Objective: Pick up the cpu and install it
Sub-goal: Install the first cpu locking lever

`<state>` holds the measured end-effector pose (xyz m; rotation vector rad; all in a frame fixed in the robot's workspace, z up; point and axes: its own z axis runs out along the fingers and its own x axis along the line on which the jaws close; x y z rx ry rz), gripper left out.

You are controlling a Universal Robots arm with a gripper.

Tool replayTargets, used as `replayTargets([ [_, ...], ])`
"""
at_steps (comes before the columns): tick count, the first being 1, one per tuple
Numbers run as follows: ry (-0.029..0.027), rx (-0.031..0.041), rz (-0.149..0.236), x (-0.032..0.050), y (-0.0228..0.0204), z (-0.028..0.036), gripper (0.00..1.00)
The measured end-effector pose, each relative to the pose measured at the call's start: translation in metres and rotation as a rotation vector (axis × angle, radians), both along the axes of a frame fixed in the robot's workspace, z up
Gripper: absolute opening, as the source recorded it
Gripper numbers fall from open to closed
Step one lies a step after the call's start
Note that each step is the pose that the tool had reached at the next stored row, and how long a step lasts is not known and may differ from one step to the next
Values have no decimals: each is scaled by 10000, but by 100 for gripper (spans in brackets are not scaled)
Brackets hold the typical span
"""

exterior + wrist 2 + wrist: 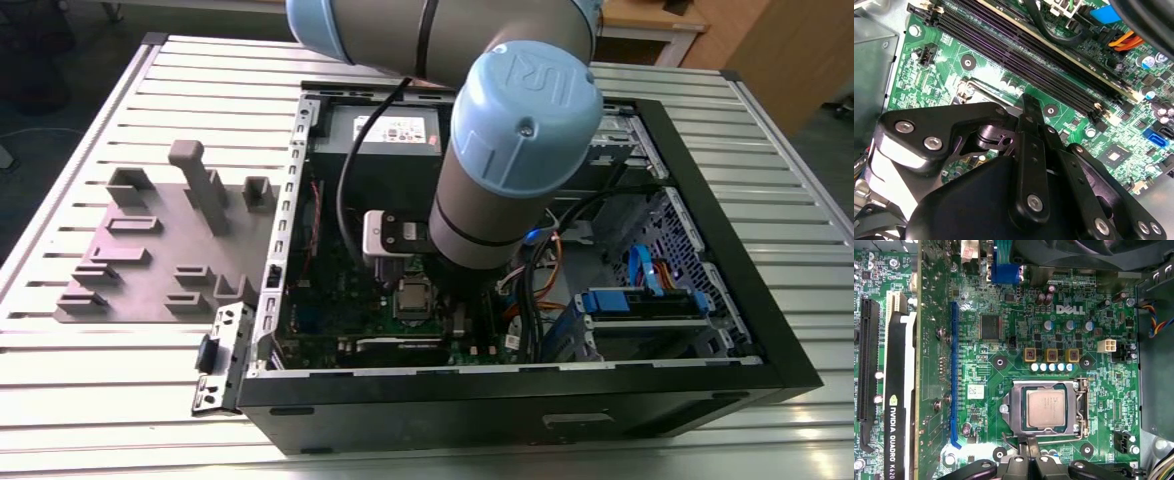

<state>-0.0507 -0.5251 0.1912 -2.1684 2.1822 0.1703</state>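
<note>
cpu, faint print on top, in socket; closed fingers beside

1. Exterior view: high and set back, angled down onto the open computer case on the table.
2. First wrist view: close, facing squarely onto the motherboard.
3. Second wrist view: closer, oblique, looking past the claw; shares the same motherboard.

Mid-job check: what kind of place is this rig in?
Probably a robotics lab or workshop bench: an open computer case sits on a slotted aluminium table, grey fixture plate beside it.
</note>
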Motion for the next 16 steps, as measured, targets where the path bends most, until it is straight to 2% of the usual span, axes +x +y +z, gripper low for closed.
replayTargets([
  [16, 0, 2, 1, 30, 0, -12, 11],
])
